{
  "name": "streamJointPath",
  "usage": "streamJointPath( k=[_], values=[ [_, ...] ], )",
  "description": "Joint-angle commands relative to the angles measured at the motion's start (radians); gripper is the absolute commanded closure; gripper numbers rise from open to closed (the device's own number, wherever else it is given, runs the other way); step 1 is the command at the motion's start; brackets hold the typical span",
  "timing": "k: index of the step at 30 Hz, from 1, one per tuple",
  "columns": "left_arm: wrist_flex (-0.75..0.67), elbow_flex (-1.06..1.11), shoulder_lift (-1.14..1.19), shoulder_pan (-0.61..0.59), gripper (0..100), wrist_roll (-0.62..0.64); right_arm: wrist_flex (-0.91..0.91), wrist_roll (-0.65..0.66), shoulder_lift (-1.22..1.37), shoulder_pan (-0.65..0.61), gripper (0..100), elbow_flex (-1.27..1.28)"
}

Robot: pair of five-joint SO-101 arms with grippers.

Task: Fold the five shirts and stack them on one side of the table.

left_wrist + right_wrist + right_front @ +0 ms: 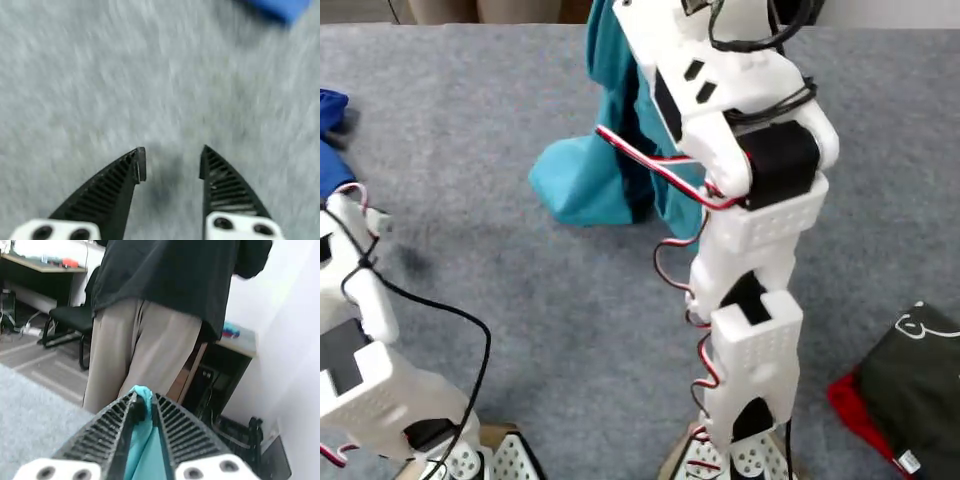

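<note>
A teal shirt [605,150] hangs from above at the back of the grey table, its lower end bunched on the cloth. My right gripper [144,404] is shut on the teal shirt [142,450], held up high so the room shows beyond it; the right arm [750,180] rises through the middle of the high view. My left gripper [171,162] is open just above bare grey table, nothing between its fingers. A blue shirt [277,7] lies beyond it, also seen at the table's left edge as blue cloth [332,140]. A folded dark shirt [915,375] lies on a red one [855,410] at the right.
The left arm [360,340] stands at the near left with a black cable looping to its base. A person stands behind the table's far edge [150,315]. Grey table [560,320] lies open between the two arms.
</note>
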Motion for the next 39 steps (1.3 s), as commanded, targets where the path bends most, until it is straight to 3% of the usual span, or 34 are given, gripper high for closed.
streamJointPath(
  k=[1,4,10,13,16,21,25,29,33,39],
  values=[
    [0.181,-0.109,-0.016,0.169,78,-0.048,0.000,0.002,0.070,0.004,99.4,-0.028],
    [0.256,-0.147,-0.016,0.293,77,-0.091,-0.017,0.003,0.185,-0.010,99.4,-0.028],
    [0.265,-0.152,-0.016,0.288,78,-0.132,-0.250,0.005,0.524,-0.007,99.4,-0.033],
    [0.275,-0.133,-0.016,0.361,78,-0.141,-0.388,0.058,0.671,0.030,99.4,-0.035],
    [0.279,-0.101,-0.018,0.459,78,-0.170,-0.399,0.132,0.745,0.077,99.4,-0.036],
    [0.255,-0.023,-0.110,0.597,78,-0.187,-0.443,0.135,0.791,0.203,99.4,-0.033],
    [0.153,0.110,-0.239,0.743,78,-0.227,-0.445,0.133,0.822,0.288,99.4,-0.031],
    [-0.041,0.249,-0.325,0.839,78,-0.226,-0.443,0.129,0.874,0.352,99.4,-0.033],
    [-0.189,0.301,-0.315,0.879,77,-0.221,-0.442,0.063,0.924,0.406,99.4,-0.033],
    [-0.288,0.276,-0.245,0.982,78,-0.221,-0.453,-0.006,0.984,0.447,99.4,-0.033]
  ],
)
